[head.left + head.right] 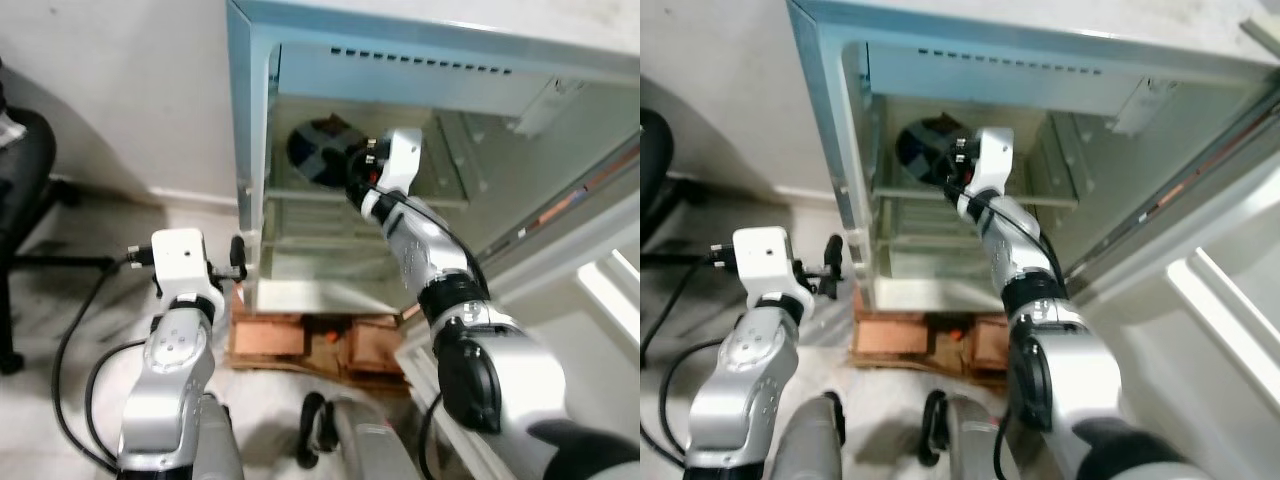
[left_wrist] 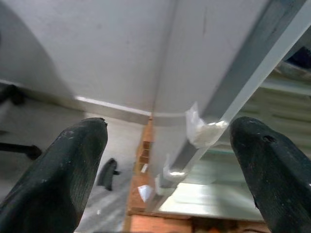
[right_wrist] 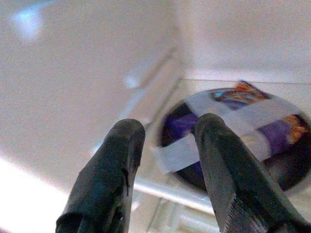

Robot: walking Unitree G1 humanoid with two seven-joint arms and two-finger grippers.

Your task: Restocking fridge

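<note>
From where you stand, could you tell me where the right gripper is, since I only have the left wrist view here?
Observer: The right gripper is inside the open fridge, at the upper shelf, beside a dark round container crossed with pale tape.
Operator: Is it gripping that container?
Observer: No; the gripper's fingers are apart with nothing between them.
Operator: And where does my left arm sit?
Observer: The left gripper hangs low, outside the fridge's left front edge, above wooden boards under the fridge.
</note>
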